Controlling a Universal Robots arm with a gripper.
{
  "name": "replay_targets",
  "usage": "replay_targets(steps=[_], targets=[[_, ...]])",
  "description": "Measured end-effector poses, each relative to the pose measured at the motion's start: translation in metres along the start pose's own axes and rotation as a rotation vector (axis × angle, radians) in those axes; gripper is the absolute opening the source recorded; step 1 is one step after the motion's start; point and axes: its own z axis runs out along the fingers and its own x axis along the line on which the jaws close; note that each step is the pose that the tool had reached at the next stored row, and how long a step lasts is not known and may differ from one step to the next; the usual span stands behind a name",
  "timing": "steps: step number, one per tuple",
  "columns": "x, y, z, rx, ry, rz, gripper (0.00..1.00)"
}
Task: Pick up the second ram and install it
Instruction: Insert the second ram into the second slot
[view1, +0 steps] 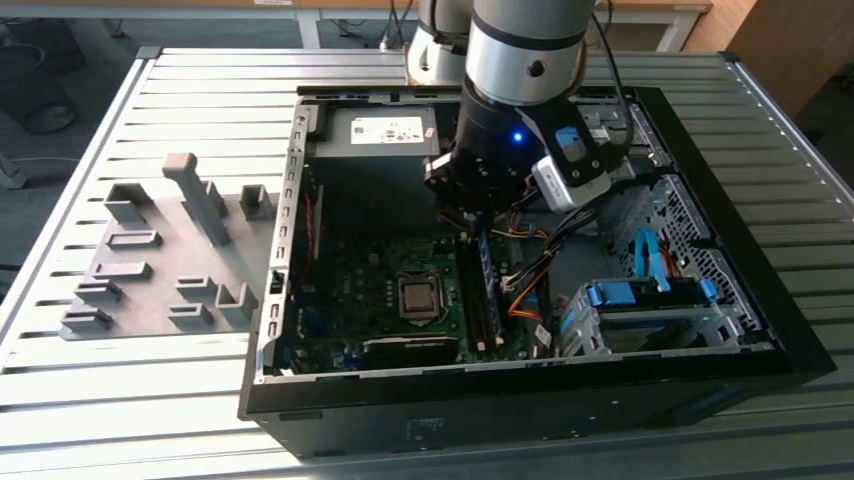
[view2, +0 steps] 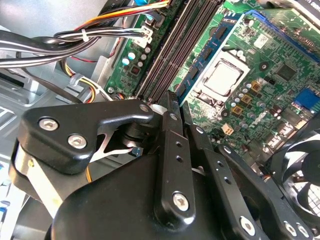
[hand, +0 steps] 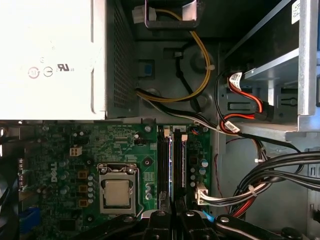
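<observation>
Gripper (view2: 172, 102) low inside the PC case (view1: 747, 375), over the black memory slots (hand: 170, 165) — jaws nearly closed. Cannot tell if the second ram is pinched or already seated — at 3 o'clock of the CPU socket (hand: 117, 192).

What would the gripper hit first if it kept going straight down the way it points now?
Most likely the memory slots on the motherboard: the gripper hangs right over them. Depth is unclear, and I cannot tell if a module sits between.
</observation>
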Motion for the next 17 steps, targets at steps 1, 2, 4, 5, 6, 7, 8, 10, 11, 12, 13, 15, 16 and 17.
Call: replay_targets(steps=[1, 2, 4, 5, 6, 7, 8, 10, 11, 12, 13, 15, 16, 17], targets=[[0.0000, 0.0000, 0.0003, 0.0001, 0.0000, 0.000, 0.14], [0.0000, 0.0000, 0.0006, 0.0000, 0.0000, 0.000, 0.14], [0.0000, 0.0000, 0.0012, 0.0000, 0.0000, 0.000, 0.14], [0.0000, 0.0000, 0.0015, 0.0000, 0.0000, 0.000, 0.14], [0.0000, 0.0000, 0.0017, 0.0000, 0.0000, 0.000, 0.14], [0.0000, 0.0000, 0.0020, 0.0000, 0.0000, 0.000, 0.14], [0.0000, 0.0001, 0.0023, 0.0000, 0.0000, 0.000, 0.14], [0.0000, 0.0001, 0.0028, 0.0000, 0.0000, 0.000, 0.14], [0.0000, 0.0001, 0.0031, 0.0000, 0.0000, 0.000, 0.14], [0.0000, 0.0001, 0.0033, 0.0000, 0.0000, 0.000, 0.14], [0.0000, 0.0001, 0.0036, 0.0000, 0.0000, 0.000, 0.14], [0.0000, 0.0001, 0.0043, 0.0000, 0.0000, 0.000, 0.14], [0.0000, 0.0001, 0.0046, -0.0001, 0.0000, 0.000, 0.14], [0.0000, 0.0001, 0.0049, 0.0000, 0.0000, 0.000, 0.14]])
